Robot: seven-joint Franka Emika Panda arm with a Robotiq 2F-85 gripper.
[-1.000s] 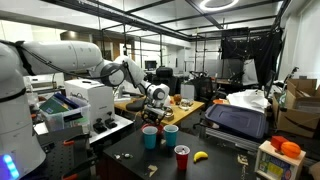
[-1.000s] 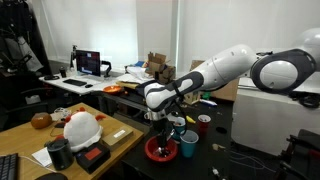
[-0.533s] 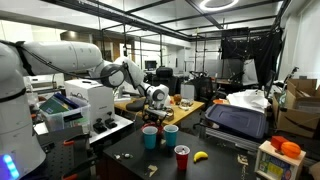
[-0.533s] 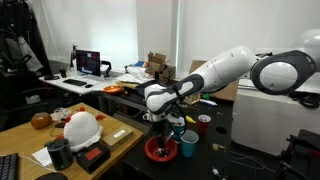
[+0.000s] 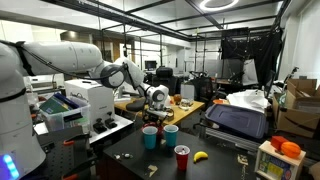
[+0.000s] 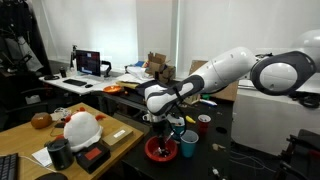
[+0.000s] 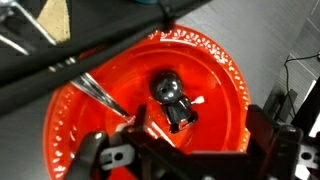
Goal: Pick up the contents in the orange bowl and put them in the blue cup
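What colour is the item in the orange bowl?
The item is mostly black with a white bit; best in the wrist view.

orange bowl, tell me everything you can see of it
The orange bowl is small, round and shallow, glossy orange-red, plastic by the look, with a ring of pale dots on its rim. It sits upright on the dark table, close beside the blue cup. A small dark object with pale bits lies in its middle. The open gripper hangs just above; its jaws do not appear to touch it.
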